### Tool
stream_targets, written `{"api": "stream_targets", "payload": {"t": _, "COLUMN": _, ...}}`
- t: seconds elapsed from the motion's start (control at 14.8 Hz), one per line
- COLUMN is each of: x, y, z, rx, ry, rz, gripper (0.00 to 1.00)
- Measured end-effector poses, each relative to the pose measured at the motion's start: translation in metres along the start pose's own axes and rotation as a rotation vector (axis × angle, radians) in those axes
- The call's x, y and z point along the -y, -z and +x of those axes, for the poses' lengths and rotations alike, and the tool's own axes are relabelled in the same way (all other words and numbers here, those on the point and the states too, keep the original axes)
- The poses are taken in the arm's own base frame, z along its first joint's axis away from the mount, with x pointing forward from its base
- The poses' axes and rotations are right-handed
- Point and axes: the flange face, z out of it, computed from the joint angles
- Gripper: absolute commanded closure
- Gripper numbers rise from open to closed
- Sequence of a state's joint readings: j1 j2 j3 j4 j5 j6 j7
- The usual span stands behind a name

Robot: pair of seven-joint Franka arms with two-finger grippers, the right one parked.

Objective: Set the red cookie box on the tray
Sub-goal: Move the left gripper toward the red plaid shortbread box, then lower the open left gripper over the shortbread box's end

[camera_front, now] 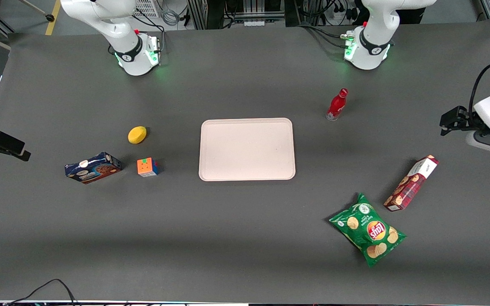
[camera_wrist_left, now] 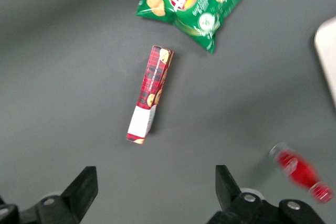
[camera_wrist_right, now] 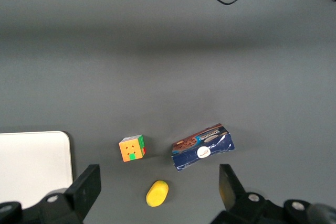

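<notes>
the gripper (camera_wrist_left: 152, 192) hangs wide open above the table, holding nothing; the red cookie box (camera_wrist_left: 149, 94) lies flat, well apart from the tray (camera_front: 247, 148).

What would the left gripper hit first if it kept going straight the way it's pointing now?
Probably bare table. The open gripper points down at the mat; the red cookie box lies just ahead of that line, so depth is uncertain.

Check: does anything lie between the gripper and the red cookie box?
Nothing; the left wrist view shows bare table between the open gripper and the red cookie box.
</notes>
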State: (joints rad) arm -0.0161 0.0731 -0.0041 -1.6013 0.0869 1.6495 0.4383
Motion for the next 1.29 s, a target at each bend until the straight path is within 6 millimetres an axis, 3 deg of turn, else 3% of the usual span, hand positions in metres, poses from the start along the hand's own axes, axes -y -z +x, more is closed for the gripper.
{"api": "stream_targets", "payload": {"t": 0.14, "x": 0.008, "y": -0.011, "z": 0.001, "rx": 0.025, "ry": -0.098, "rz": 0.007, "gripper": 0.00}}
{"api": "stream_targets", "payload": {"t": 0.41, "x": 0.023, "y": -0.045, "z": 0.003, "rx": 0.047, "ry": -0.127, "rz": -0.001, "gripper": 0.00}}
{"api": "stream_targets", "payload": {"t": 0.68, "x": 0.035, "y": -0.121, "z": -0.001, "rx": 0.034, "ry": -0.120, "rz": 0.004, "gripper": 0.00}}
{"api": "stream_targets", "payload": {"t": 0.95, "x": 0.029, "y": -0.187, "z": -0.010, "rx": -0.001, "ry": -0.127, "rz": 0.016, "gripper": 0.00}}
{"api": "stream_targets", "payload": {"t": 1.29, "x": 0.032, "y": -0.248, "z": -0.010, "rx": -0.060, "ry": -0.177, "rz": 0.047, "gripper": 0.00}}
